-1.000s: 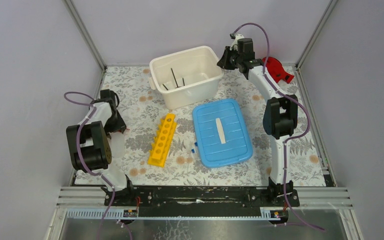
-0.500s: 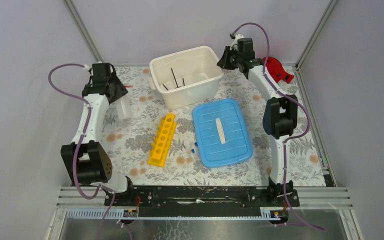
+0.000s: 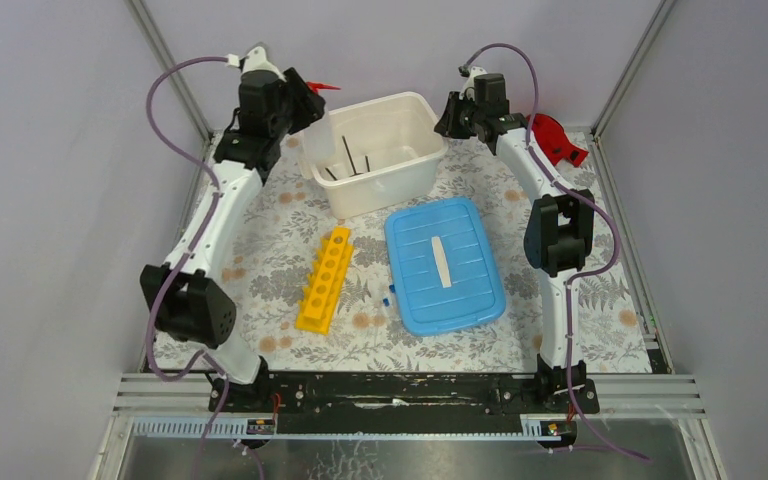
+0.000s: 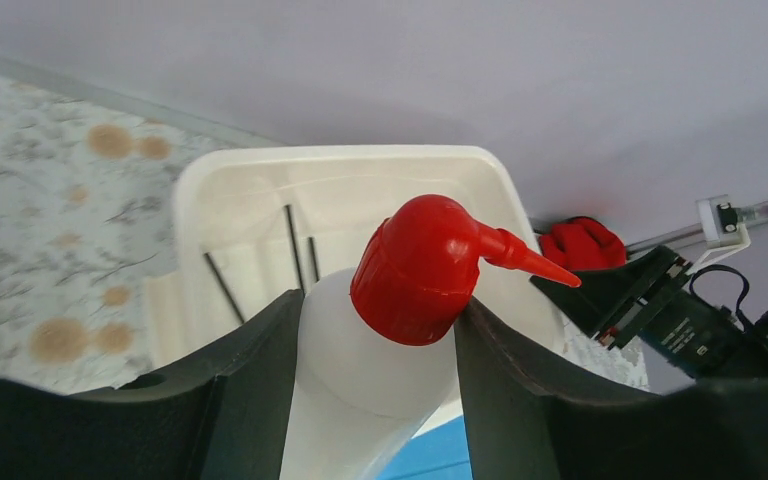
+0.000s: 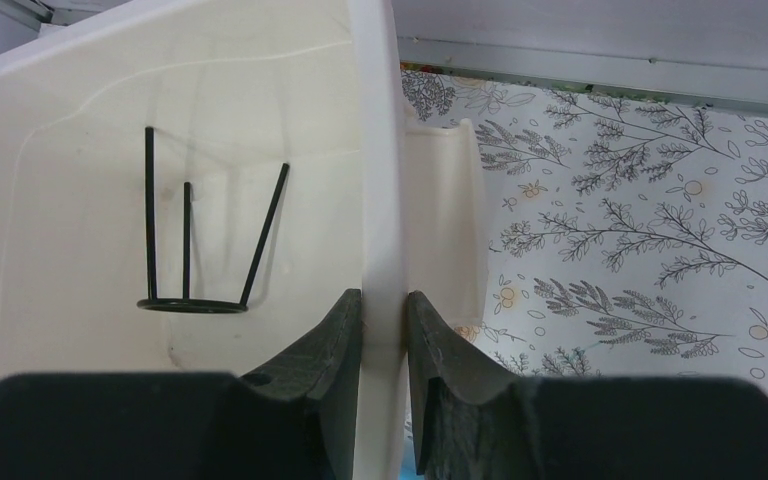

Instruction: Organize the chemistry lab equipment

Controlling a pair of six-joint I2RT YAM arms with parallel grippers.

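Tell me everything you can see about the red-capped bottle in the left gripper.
The bottle is a squeeze type: cloudy white plastic body, ribbed red cap ending in a thin angled spout. The left gripper clamps its shoulder between black fingers, holding it roughly upright in the air at the left rim of the white tub. Its contents cannot be told.

Cream white on the tub (image 3: 372, 150) at upper centre; black on the wire ring stand (image 5: 195, 240) inside. Sky blue with one pale strip on the lid (image 3: 444, 265). Bright yellow on the test-tube rack (image 3: 325, 278) left of it, and blue caps on the clear tubes (image 3: 390, 296) between. Red on the cap (image 4: 425, 268) of a milky white squeeze bottle (image 4: 360, 400); red again on the cloth (image 3: 553, 138) at upper right. Grey leaf print with orange-brown blooms across the white surface (image 3: 600, 310). Plain black on the left end effector (image 4: 378, 305) and right end effector (image 5: 383, 300).
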